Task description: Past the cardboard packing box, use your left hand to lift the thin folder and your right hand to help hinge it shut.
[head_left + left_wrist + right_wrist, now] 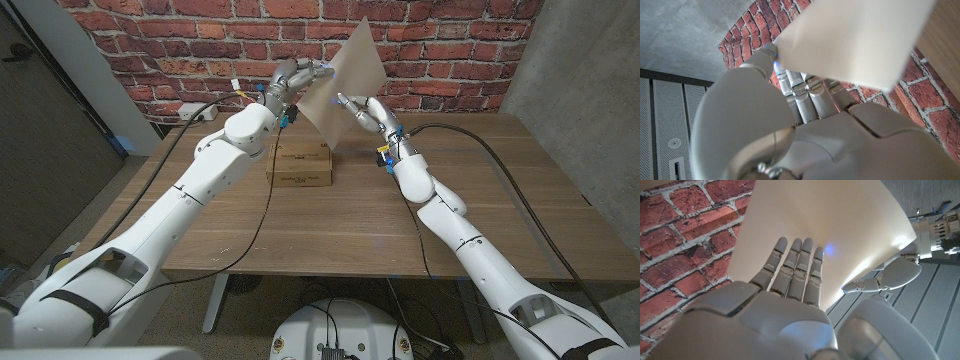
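Both hands are up at the folder, which I see raised off the table, above and just behind the cardboard box, in front of the brick wall. My left hand grasps the folder at its edge on the side over the box, thumb on one face and fingers behind the other (the left wrist view shows the fingers reaching behind the pale sheet). My right hand holds nothing; its fingers are straight and close together, laid against the folder's face on the side away from the box. In the right wrist view those fingers press flat on the cream surface, with the thumb apart from them. The folder stands tilted, one corner uppermost. The box sits on the table under my left forearm.
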Tool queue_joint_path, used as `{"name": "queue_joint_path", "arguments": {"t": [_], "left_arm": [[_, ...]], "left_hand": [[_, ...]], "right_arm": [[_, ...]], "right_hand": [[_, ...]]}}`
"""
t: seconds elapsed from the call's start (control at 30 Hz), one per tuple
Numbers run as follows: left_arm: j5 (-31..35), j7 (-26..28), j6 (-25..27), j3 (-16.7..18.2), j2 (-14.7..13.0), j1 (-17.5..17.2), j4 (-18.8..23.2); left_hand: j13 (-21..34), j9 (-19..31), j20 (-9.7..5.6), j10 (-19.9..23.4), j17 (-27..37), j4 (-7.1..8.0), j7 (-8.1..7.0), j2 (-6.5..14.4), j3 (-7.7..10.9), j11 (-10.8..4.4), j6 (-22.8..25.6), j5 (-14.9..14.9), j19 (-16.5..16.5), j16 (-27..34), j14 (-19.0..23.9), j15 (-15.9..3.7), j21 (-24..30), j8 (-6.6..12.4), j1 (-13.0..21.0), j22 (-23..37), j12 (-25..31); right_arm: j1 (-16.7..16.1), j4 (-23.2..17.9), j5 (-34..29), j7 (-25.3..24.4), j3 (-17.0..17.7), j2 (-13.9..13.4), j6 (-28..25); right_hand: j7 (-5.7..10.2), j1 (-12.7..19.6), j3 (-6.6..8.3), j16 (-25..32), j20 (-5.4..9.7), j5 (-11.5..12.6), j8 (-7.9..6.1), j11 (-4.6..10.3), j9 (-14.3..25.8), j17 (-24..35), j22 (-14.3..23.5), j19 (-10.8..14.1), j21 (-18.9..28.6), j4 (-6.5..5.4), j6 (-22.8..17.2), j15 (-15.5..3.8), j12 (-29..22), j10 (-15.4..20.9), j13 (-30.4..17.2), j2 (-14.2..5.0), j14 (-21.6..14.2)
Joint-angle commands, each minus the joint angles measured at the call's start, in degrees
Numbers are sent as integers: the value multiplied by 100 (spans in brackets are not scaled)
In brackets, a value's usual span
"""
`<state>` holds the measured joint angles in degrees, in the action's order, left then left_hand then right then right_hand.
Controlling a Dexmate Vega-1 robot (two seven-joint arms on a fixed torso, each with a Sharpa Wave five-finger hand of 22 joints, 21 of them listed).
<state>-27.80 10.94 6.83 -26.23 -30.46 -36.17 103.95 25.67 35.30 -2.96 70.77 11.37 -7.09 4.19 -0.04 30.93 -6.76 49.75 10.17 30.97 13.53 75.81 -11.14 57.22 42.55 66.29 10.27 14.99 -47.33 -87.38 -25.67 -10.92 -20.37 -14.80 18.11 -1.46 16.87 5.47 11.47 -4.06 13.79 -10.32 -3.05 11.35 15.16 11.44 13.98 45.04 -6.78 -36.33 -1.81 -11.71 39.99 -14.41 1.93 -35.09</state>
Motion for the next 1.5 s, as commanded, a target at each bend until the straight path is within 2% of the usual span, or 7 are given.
{"name": "queue_joint_path", "arguments": {"t": [0.03, 0.27, 0.6, 0.9, 1.17, 1.3, 1.5], "left_arm": [[-285, -520, -615, 25, 159, 10, -208], [-446, -739, -786, -35, 301, 70, -344], [-637, -1162, -1156, -179, 600, 254, -669], [-833, -1376, -1295, -266, 840, 340, -919], [-846, -1374, -1328, -271, 878, 335, -1050], [-893, -1400, -1354, -259, 906, 326, -1132], [-972, -1458, -1411, -259, 984, 329, -1279]], "left_hand": [[47, 10, -780, 39, 10, 24, 37, 27, 23, -91, 89, 22, -18, -19, -47, -59, 40, 35, 6, 16, 17], [84, 16, -788, 42, 14, 34, 27, 21, 28, -106, 99, 21, -18, -15, -43, -63, 52, 51, -2, 16, 6], [141, 0, -795, 51, 7, 49, 12, 12, 39, -116, 89, 19, -24, -23, -42, -68, 68, 53, -15, 16, -14], [184, -2, -797, 53, 9, 61, -8, 14, 51, -146, 74, 19, -33, -21, -32, -73, 80, 61, -23, 16, -33], [217, -8, -798, 52, 14, 72, -26, 14, 59, -138, 86, 18, -40, -22, -35, -79, 91, 73, -33, 17, -50], [228, -1, -800, 52, 11, 76, -35, 9, 61, -138, 74, 17, -43, -29, -44, -76, 96, 79, -39, 17, -60], [245, -2, -806, 66, 11, 78, -44, 10, 70, -149, 54, 17, -53, -33, -49, -81, 103, 82, -39, 17, -73]], "right_arm": [[195, 283, 1005, 981, 95, 133, -586], [391, 668, 1390, 1537, 169, 249, -751], [633, 1206, 1743, 2163, 292, 454, -859], [955, 1900, 2326, 3123, 506, 698, -794], [1229, 2891, 3152, 3968, 1010, 1172, -288], [1480, 3754, 3621, 4507, 1407, 1515, 170], [1977, 5095, 4100, 5349, 2158, 2000, 853]], "right_hand": [[-121, 35, -19, -11, -100, -7, 40, -41, 14, -20, -3, 33, -10, 29, 322, 152, 37, -233, 2, 7, 87], [-292, -48, -112, -53, -193, -31, 34, -166, 15, -67, -28, 26, -61, 25, 701, 318, 62, -503, 49, 74, 322], [-345, -130, -175, -52, -277, -35, 14, -216, 14, -96, -45, 82, -80, 2, 836, 410, 68, -659, 80, 103, 423], [-455, -603, -423, 59, -359, -5, -64, -345, 17, -143, -62, 359, -60, -177, 842, 550, -21, -636, 134, 168, 237], [-493, -796, -541, 50, -346, 22, -96, -387, 16, -170, -72, 326, -114, -219, 785, 587, -51, -605, 158, 221, 261], [-493, -876, -604, -15, -331, 56, -67, -351, 11, -202, -89, 157, -231, -208, 891, 553, -17, -732, 184, 233, 448], [-389, -626, -556, -131, -218, 142, -51, -277, -3, -316, -109, -217, -539, -24, 1147, 502, 28, -1066, 244, 95, 1067]]}}
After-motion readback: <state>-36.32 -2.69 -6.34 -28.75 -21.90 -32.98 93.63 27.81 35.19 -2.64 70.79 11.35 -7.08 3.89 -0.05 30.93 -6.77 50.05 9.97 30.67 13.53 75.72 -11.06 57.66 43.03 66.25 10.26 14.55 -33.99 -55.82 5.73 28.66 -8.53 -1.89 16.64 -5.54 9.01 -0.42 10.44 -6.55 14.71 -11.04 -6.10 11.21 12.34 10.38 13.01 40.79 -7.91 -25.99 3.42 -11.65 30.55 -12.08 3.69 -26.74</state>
